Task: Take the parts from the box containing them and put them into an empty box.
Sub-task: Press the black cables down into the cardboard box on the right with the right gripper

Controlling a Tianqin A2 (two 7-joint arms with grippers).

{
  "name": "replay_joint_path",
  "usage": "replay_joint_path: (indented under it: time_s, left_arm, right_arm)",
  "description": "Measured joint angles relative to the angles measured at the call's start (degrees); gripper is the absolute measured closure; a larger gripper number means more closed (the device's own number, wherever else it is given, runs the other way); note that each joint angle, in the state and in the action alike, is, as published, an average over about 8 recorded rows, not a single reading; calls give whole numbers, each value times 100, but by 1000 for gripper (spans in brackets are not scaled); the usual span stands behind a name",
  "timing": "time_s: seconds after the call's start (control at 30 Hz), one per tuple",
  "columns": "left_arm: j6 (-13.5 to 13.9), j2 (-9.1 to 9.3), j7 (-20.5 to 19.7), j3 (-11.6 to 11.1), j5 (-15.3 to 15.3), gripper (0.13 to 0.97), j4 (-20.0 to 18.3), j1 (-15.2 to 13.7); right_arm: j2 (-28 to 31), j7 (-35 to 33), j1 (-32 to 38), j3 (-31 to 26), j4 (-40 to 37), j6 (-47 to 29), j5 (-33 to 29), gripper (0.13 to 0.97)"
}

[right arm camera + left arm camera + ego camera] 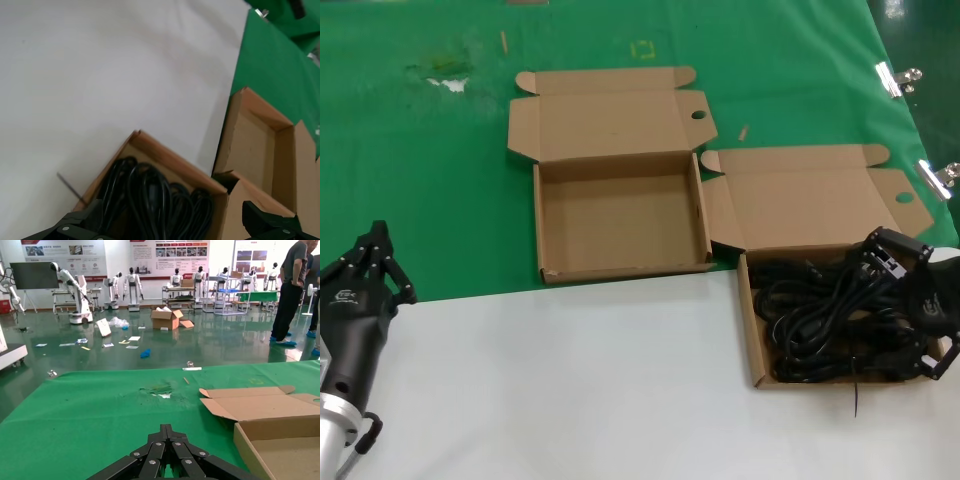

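Right gripper [910, 300], black, is seen low over the near right box [752, 330], at its right side, with its fingers spread wide above the tangle of black power cords [820, 320]. Nothing is gripped between them, as far as can be judged from the head view. The cords are heaped inside this open cardboard box, filling most of its floor; in the right wrist view the cords [150, 200] lie against the box's near wall, between the gripper's two dark fingertips [75, 231]. A thin black cable [856, 395] hangs over the box's front edge onto the pale grey table surface [570, 380].

Left gripper [370, 262] is parked at the near left, over the green cloth by the edge of the grey surface, its fingers drawn together to a point.

Farther back, on the green cloth, the empty box [620, 215] stands open, just beside the cord box and to its left, lid flap folded back.
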Motion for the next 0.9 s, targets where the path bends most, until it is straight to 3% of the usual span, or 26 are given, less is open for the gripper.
replay_joint_path:
  time_s: [0.5, 0.9]
  left_arm:
    - [0, 0, 0, 0, 0, 957, 0, 0]
    - [0, 0, 0, 0, 0, 957, 0, 0]
  right_arm:
    - [-462, -1399, 886, -325, -1372, 292, -626, 132]
    - [-598, -1572, 949, -352, -1560, 359, -647, 205]
